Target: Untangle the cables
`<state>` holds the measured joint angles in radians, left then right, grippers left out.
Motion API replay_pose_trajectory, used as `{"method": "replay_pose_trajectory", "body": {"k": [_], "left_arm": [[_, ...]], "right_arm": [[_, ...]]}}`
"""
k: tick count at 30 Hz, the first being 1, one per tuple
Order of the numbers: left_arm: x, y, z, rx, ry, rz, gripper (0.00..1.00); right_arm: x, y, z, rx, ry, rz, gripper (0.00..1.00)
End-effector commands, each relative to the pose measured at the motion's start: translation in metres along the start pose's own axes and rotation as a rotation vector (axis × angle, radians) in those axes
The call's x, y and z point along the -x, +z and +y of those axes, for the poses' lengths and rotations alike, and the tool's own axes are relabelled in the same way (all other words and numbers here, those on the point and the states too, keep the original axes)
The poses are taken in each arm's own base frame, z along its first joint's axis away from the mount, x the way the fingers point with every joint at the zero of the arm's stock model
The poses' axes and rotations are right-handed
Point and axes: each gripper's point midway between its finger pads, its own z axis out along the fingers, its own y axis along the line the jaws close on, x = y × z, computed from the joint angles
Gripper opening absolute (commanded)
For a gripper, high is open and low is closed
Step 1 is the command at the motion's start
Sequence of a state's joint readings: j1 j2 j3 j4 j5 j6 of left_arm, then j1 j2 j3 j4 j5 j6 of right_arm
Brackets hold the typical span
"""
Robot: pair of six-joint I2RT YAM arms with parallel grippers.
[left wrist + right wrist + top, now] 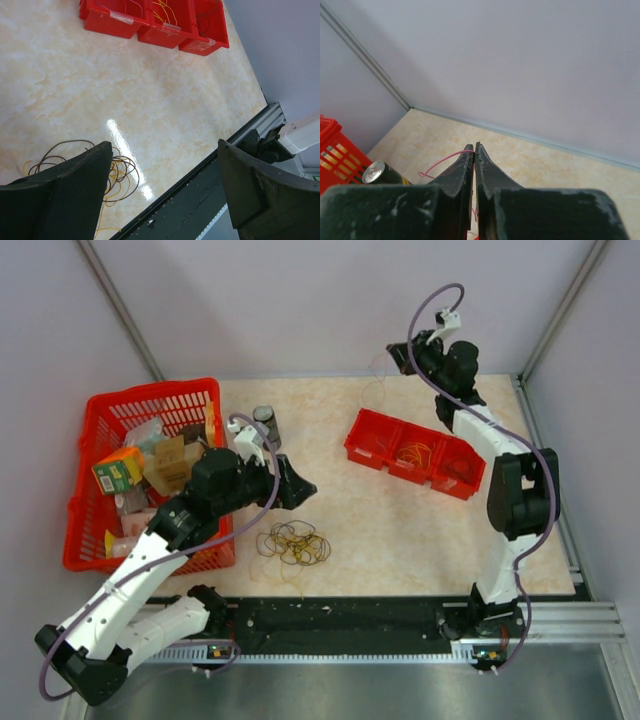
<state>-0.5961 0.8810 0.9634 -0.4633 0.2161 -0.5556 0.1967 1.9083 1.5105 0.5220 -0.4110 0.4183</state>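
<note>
Several cables (293,543) near table edge (400,590) — left claw (164,145) wide.

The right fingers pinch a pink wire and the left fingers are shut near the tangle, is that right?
No. The left fingers are wide open near the tangle, as the left wrist view shows. The right fingers do pinch a pink wire.

The left arm (140,570) reaches forward and to the right, bent at the elbow. The left gripper (296,486) is held high, its jaws spread wide and fingers (75,185) well apart. The right arm (505,490) stands tall and stretches far forward. The right gripper (400,355) is raised, jaws pressed together on a thin pink cable (445,161).
</note>
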Motion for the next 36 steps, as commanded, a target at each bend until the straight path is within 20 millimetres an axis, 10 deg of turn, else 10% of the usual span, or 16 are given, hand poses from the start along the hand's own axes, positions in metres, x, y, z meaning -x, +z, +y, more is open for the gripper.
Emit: {"method": "replay_pose_trajectory", "body": {"k": [1, 21, 36], "left_arm": [[0.009, -0.002, -0.005, -0.026, 0.018, -0.046, 0.9], [0.009, -0.008, -0.006, -0.024, 0.026, -0.049, 0.91], [-0.012, 0.002, -0.01, -0.081, 0.016, 0.049, 0.97]], "right_arm": [[0.039, 0.0, 0.02, 0.026, -0.05, -0.054, 0.0], [-0.023, 0.002, 0.001, -0.092, 0.014, -0.085, 0.0], [-0.102, -0.07, 0.011, -0.131, -0.114, 0.196, 0.0]]}}
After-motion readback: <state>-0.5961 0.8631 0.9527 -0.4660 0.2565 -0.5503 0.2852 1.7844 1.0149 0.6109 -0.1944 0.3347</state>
